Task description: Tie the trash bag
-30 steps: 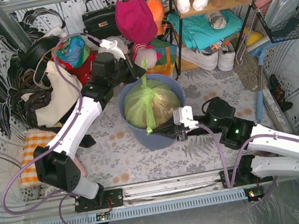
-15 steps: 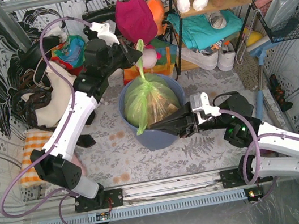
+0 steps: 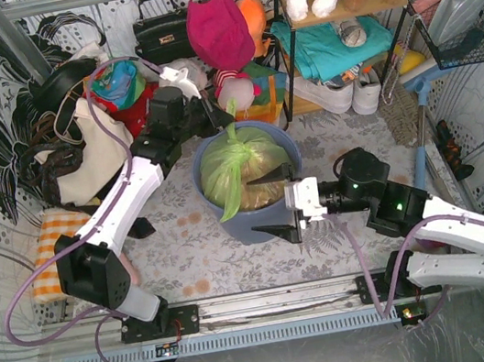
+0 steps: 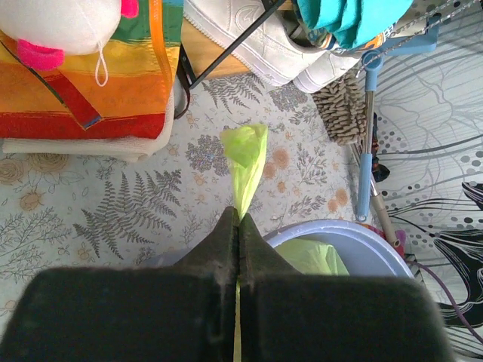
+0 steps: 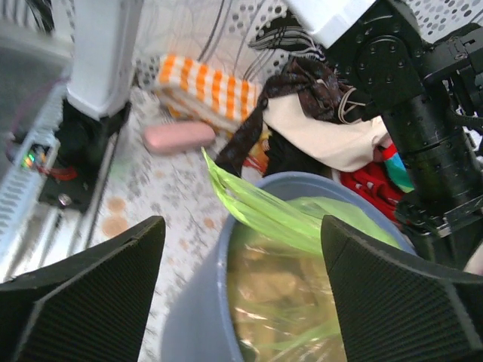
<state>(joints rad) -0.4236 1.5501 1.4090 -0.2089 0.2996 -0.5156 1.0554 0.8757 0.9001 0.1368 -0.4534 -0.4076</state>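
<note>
Trash bag (image 3: 248,163), light green with brown paper showing through, sits inside the blue-grey bin (image 3: 236,227) in the middle of the fern-patterned worktop (image 3: 189,255). From above, the left end effector (image 3: 224,117) is at the far rim of the bin, clenched on a thin green tail of the bag. A second green flap (image 3: 230,203) hangs loose over the near-left rim. The right end effector (image 3: 274,205) is at the near side of the bin, its jaws spread wide with nothing between them.

On the left wrist camera, the two dark fingers (image 4: 226,241) are pressed together on the green tail (image 4: 245,158), which rises out past their tips as a narrow, crumpled strip. The bin rim (image 4: 362,245) and a bit of the bag lie just beyond.

On the right wrist camera, the released end effector (image 5: 241,234) faces the bin (image 5: 219,279), and the loose flap (image 5: 260,211) slants across the gap between its open fingers without touching either one. Brown paper shows through the plastic below.

A knot shows between the two tails on the trash bag. As I judge it, one tail is secured and the other is free, so catching the loose flap and pulling the knot tight remain to be done
</note>
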